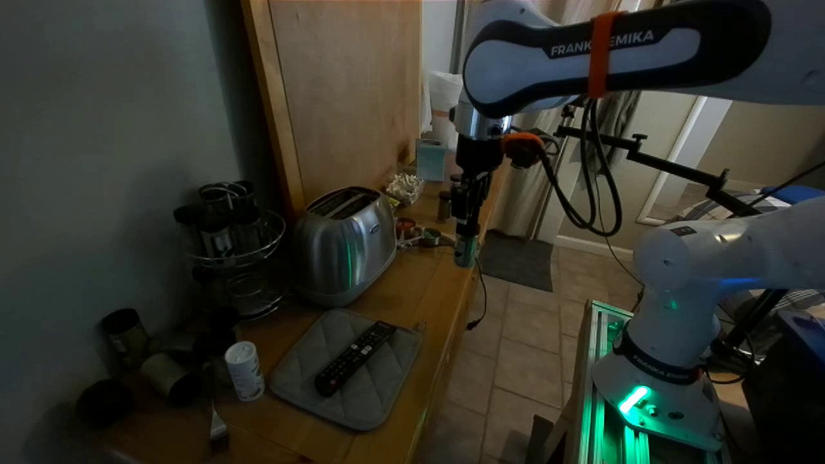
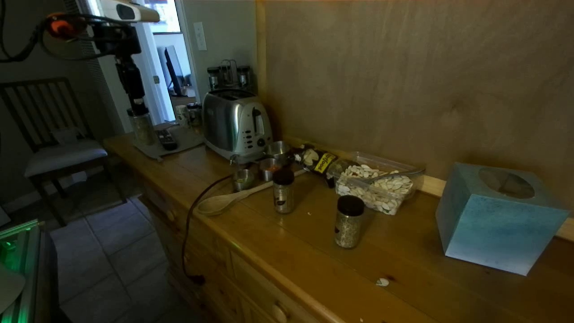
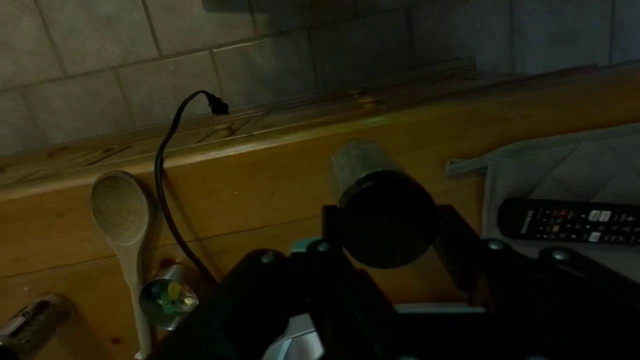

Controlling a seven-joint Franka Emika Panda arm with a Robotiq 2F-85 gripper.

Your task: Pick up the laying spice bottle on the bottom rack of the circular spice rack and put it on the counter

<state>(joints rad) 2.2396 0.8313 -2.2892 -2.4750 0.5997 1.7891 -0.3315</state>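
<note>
My gripper (image 1: 467, 222) is shut on the dark cap of a spice bottle (image 1: 465, 252), which hangs upright below the fingers. In the wrist view the fingers (image 3: 389, 225) press the cap from both sides and the clear bottle body (image 3: 361, 156) shows beyond it. The bottle also shows in an exterior view (image 2: 142, 129). It is over the front strip of the wooden counter (image 1: 412, 290); the gap beneath it is hard to judge. The circular spice rack (image 1: 235, 259) stands at the wall beyond the toaster, with jars on its upper tier; its lower tier is dark.
A chrome toaster (image 1: 348, 245) stands beside the rack. A grey mat (image 1: 296, 386) bears a remote (image 1: 354, 357). A white shaker (image 1: 245, 370) and dark jars stand nearby. A wooden spoon (image 2: 219, 202), two standing jars (image 2: 283, 197), a seed tub (image 2: 381, 188) and a blue box (image 2: 493, 224) line the counter.
</note>
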